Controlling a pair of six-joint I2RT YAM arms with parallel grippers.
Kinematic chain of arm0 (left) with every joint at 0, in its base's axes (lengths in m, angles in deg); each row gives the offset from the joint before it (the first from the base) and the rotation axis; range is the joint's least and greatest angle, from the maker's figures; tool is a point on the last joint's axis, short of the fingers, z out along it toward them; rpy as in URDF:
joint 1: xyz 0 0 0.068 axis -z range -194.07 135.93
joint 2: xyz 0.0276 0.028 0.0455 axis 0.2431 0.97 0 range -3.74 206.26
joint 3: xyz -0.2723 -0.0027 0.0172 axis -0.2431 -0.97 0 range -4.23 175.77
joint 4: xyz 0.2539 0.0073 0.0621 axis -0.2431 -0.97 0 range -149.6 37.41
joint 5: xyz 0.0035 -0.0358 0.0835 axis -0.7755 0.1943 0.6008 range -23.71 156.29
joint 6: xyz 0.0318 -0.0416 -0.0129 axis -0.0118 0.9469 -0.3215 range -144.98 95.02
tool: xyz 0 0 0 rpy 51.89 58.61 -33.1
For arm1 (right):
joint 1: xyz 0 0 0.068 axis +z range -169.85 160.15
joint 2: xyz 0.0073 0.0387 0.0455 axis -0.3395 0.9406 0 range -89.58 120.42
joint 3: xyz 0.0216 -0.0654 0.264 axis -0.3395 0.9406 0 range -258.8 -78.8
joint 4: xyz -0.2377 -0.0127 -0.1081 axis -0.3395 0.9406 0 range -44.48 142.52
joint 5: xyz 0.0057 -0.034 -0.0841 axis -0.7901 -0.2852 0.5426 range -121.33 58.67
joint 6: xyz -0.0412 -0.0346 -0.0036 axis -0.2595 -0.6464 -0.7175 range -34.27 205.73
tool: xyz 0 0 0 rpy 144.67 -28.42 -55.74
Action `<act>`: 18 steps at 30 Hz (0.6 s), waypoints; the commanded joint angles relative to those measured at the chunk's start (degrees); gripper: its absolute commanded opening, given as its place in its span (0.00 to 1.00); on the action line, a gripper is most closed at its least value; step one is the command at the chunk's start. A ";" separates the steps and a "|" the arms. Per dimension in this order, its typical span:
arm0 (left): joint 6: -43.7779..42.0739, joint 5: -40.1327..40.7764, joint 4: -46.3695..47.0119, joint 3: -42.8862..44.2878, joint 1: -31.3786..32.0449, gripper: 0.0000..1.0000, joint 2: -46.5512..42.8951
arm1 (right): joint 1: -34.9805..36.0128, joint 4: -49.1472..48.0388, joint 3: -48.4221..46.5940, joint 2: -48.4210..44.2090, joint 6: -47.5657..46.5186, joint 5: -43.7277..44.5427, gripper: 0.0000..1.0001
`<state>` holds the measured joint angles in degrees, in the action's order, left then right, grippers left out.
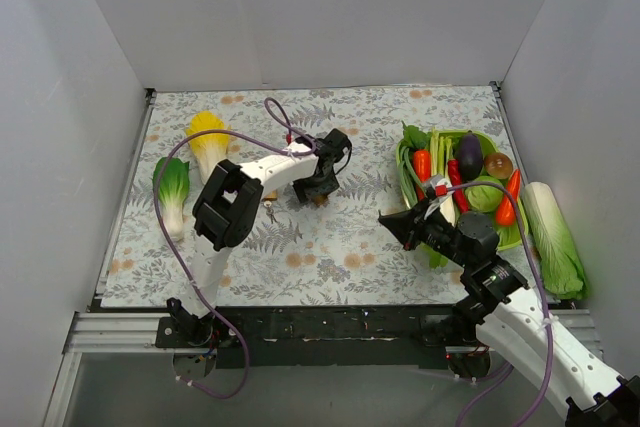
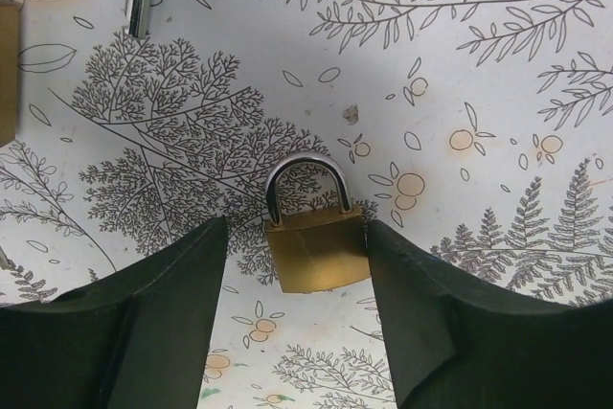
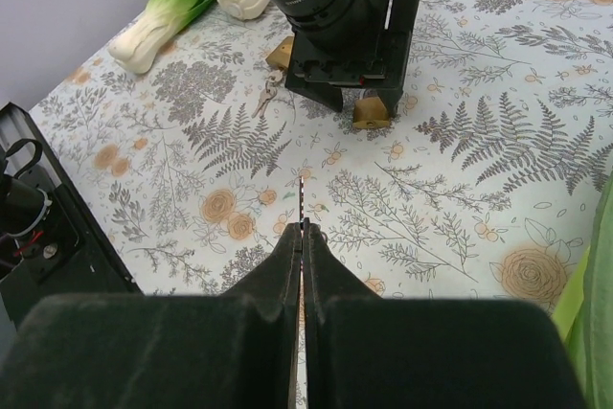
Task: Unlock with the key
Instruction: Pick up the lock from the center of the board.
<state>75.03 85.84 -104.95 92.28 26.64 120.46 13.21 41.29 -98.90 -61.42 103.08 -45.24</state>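
Left wrist view. The left gripper is released. Its fingers are spread, one on each side of the padlock.
- The padlock lies flat on the mat, shackle seated and pointing away from the wrist.
- The right-hand finger stands just beside the brass body; the other shows a gap. Contact cannot be confirmed.
- Open mat lies ahead of the shackle.
- Count: two padlocks. One, open, is cut by the left frame edge.

Right wrist view. The right gripper is clenched on the key.
- The blade is seen edge-on, projecting past the fingertips.
- Bare mat separates the key from the left gripper.
- Count: two brass items, the padlock between the left fingers and the open padlock beside them.
- Loose keys lie near the open padlock; their number is unclear.

Top view.
- Walls bound the mat on three sides. A rail bounds the near edge.
- Free room: centre and near strip, between the arms.
- Count: one bok choy and one yellow cabbage at left. One basket of vegetables and one cabbage at right.
- The right gripper is just left of the basket.
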 commanded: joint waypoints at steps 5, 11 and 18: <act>-0.78 -0.04 -3.10 -0.01 1.30 0.56 4.64 | -0.19 -3.15 1.02 -0.21 0.15 -1.56 0.01; -2.97 -0.57 -4.24 0.00 1.92 0.54 5.96 | -0.19 -3.33 1.11 -0.21 0.76 -2.08 0.01; -4.12 -1.35 -6.00 0.70 3.06 0.52 7.63 | -0.10 -4.29 1.73 0.05 1.90 -3.05 0.01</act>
<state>72.49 87.04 -107.03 95.21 28.08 122.49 13.21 40.72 -97.59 -61.35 104.00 -46.94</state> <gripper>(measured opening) 0.531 0.021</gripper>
